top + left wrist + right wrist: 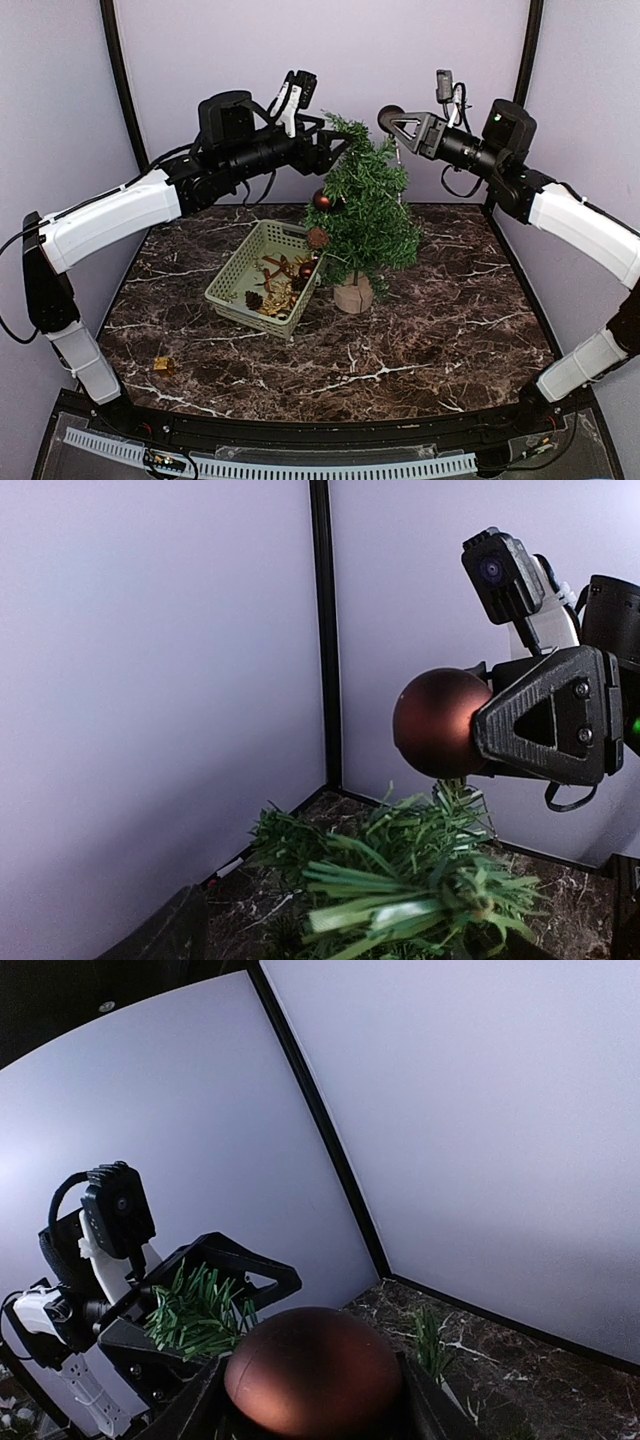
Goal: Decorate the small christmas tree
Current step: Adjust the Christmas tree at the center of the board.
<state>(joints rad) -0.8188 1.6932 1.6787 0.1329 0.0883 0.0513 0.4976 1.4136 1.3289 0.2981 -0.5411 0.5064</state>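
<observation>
From above, the tree [365,215] stands at frame centre beside the basket [235,260]; both arms reach high and inward to its top. We judge that the left gripper [335,150], pinched on the tip, could topple it by pulling. In the left wrist view, the right gripper [478,730] clamps a red ball [430,720] at right. The right wrist view shows the grippers close enough to collide.

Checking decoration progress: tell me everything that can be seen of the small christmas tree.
The small christmas tree is a bushy green artificial fir with plastic-looking needles, on a short trunk in a round tan wooden base. It stands upright mid-table, beside the green basket. A red ball and a brown pinecone-like piece hang on its basket-facing side. The left tool grips its top.
</observation>
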